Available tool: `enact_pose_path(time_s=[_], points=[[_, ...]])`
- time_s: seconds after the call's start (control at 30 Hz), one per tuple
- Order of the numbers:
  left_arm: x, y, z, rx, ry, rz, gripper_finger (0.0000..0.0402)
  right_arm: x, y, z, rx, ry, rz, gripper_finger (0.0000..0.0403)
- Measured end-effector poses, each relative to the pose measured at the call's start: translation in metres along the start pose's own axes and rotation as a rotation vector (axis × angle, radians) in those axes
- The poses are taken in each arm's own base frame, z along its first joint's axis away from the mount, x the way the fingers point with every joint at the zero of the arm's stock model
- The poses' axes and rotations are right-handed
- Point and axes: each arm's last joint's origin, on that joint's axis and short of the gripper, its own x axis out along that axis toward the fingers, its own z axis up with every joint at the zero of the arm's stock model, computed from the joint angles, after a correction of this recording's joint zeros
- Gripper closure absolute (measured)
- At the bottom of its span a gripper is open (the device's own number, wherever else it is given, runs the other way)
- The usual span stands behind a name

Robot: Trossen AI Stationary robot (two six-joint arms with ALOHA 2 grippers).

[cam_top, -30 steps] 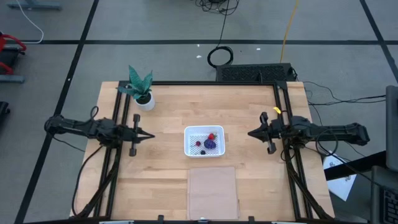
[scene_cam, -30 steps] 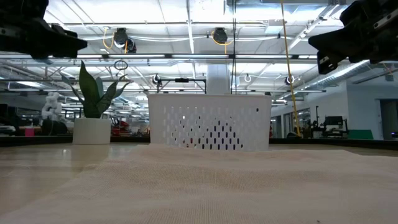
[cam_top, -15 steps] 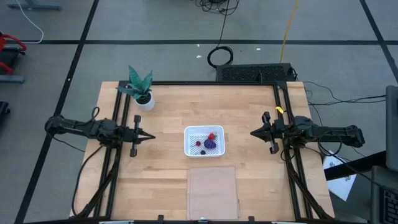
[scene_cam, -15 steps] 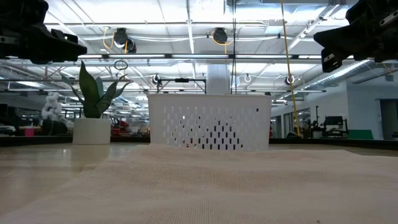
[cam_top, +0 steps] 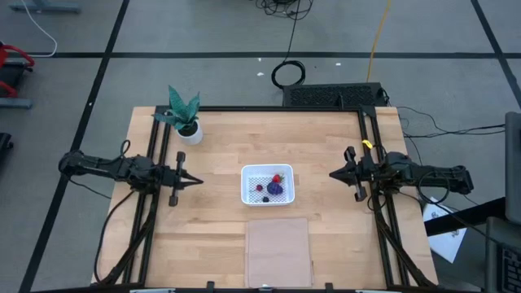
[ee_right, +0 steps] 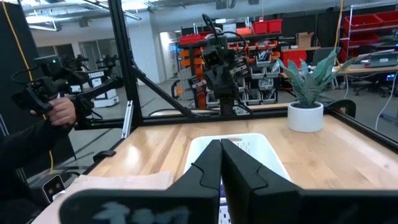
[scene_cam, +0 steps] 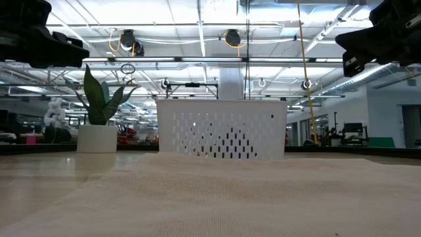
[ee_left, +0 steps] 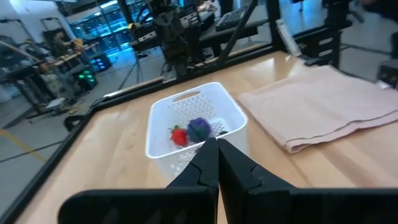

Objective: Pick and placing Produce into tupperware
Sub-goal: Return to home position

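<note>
Now, one purple cluster [cam_top: 276,188] and one red strawberry [cam_top: 278,177] inside one tupperware [cam_top: 247,174].

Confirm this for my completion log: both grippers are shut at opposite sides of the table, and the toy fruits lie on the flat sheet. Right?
Not quite. The high view shows the toy fruits inside the white bin, not on the flat sheet. The left gripper and right gripper are indeed shut at opposite sides of the table.

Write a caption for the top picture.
Toy fruits in the white bin, left gripper and right gripper shut either side.
</note>
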Motion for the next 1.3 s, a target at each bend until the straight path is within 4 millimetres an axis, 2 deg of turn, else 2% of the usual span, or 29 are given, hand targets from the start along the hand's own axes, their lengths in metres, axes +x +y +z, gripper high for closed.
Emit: enact_pose_path(time_s=[0.27, 1.3], points=[[0.0000, 0.0000, -0.0005, -0.080, 0.006, 0.004, 0.0401, -0.0003, -0.0003, -0.0029, -0.012, 0.029, -0.003, 0.0403], [0.0000, -0.0012, -0.0028, -0.079, 0.027, -0.018, 0.0401, 0.0008, 0.0002, -0.0076, -0.048, 0.021, 0.049, 0.0403]])
